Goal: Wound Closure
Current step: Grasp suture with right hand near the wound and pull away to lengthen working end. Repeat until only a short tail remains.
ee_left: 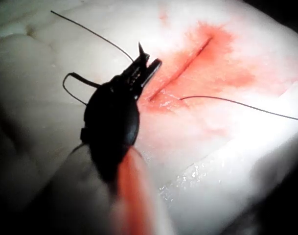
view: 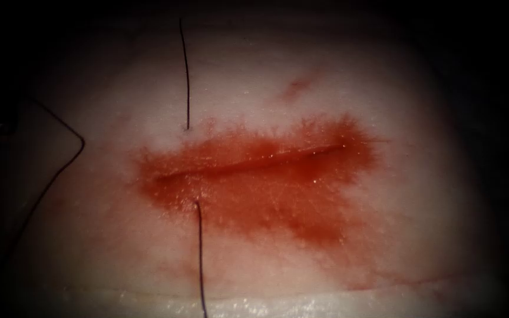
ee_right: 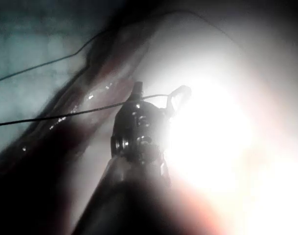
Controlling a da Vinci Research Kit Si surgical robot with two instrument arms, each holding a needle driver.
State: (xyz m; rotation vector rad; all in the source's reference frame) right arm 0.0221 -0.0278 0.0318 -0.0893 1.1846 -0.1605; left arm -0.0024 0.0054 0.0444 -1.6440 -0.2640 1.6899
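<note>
The tissue (view: 301, 88) has a level cut (view: 254, 160) ringed by red fluid (view: 278, 194). The thread (view: 187, 76) goes into the tissue just above the cut's left part. It comes out below the cut and runs toward the near edge as a second strand (view: 200, 259). In the left wrist view my left tool (ee_left: 148, 58) hovers by the cut's left end (ee_left: 153, 95), jaws nearly closed on the needle. My right tool (ee_right: 158, 90) has its jaws spread, and a thread strand (ee_right: 65, 115) runs across to them.
A further stretch of thread (view: 72, 132) bends in a sharp loop off the tissue's left side. The tissue's wet near edge (view: 278, 303) runs along the front. A small red smear (view: 296, 87) lies above the cut to the right.
</note>
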